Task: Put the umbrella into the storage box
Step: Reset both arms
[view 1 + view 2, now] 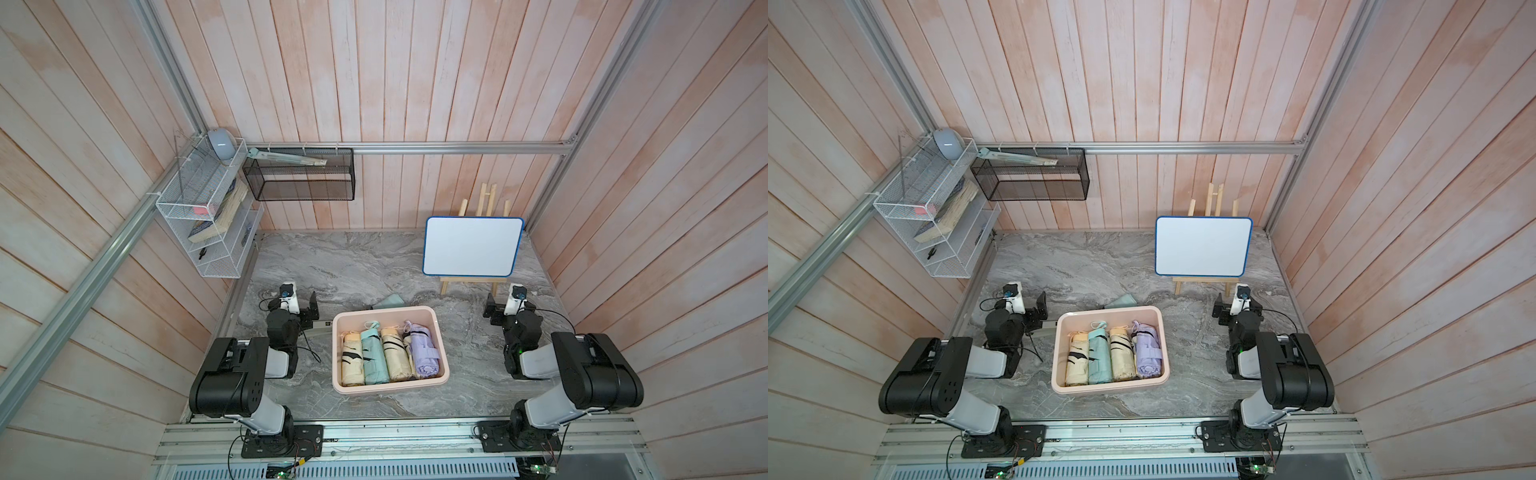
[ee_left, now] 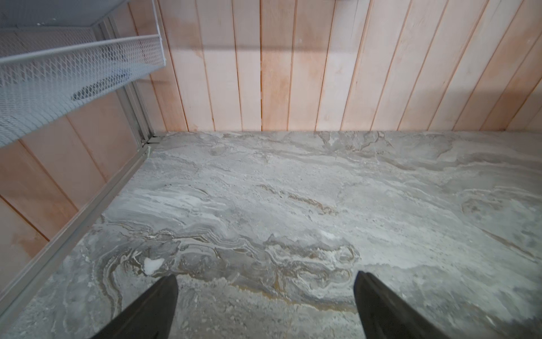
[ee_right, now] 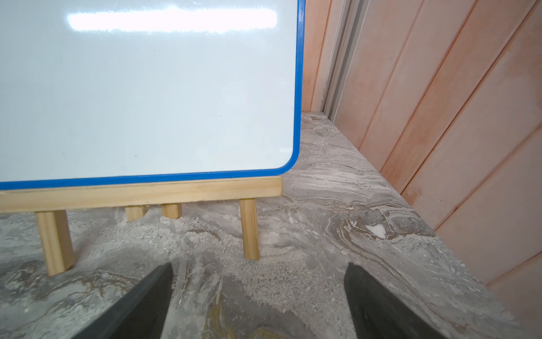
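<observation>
In both top views the pale pink storage box (image 1: 390, 384) (image 1: 1111, 386) sits mid-table. Several folded umbrellas lie side by side inside it: a cream one (image 1: 352, 359), a teal one (image 1: 373, 353), another cream one (image 1: 395, 353) and a lilac one (image 1: 424, 351). My left gripper (image 1: 292, 300) (image 1: 1019, 301) rests left of the box, open and apart from it. In the left wrist view only bare marble lies between the spread fingers of the left gripper (image 2: 267, 274). My right gripper (image 1: 511, 301) (image 3: 259, 264) is open to the right of the box, empty, facing the easel.
A blue-framed whiteboard (image 1: 471, 245) (image 3: 146, 88) stands on a wooden easel at the back right, close in front of the right gripper. A white wire rack (image 1: 208, 216) (image 2: 73, 73) and a black mesh basket (image 1: 299, 178) hang on the walls. A teal fabric piece (image 1: 386, 300) lies just behind the box.
</observation>
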Robot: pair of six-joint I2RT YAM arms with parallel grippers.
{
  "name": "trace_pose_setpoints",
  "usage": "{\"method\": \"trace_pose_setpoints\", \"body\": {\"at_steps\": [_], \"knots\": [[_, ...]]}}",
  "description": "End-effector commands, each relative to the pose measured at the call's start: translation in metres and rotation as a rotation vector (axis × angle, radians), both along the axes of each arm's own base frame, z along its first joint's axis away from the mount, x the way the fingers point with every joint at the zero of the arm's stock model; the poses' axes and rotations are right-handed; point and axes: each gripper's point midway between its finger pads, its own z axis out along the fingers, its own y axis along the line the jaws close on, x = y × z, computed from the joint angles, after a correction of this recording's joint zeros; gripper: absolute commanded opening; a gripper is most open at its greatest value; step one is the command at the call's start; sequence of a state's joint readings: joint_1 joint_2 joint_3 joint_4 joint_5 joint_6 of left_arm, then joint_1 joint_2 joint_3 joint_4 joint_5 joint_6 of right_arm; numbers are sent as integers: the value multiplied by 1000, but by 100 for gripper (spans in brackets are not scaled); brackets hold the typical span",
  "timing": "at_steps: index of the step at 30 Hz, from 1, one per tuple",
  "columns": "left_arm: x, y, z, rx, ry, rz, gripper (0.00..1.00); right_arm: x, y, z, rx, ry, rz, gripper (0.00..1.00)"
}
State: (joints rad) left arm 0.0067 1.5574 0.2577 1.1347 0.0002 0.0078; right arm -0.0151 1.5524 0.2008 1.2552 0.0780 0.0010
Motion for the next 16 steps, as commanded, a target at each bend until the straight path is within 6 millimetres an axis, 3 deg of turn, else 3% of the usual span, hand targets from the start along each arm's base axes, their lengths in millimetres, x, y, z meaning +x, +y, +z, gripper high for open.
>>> {"method": "trace_pose_setpoints", "body": {"at_steps": [1,13,16], "knots": [[4,7,14,-9,-55,35,99,5,-2,21,41,-94,11,98],[10,7,10,-21,-30,18,99,6,-4,21,46,-87,3,98],[6,6,13,-16,-44,19,99,-3,-6,25,40,-120,-11,98]]}}
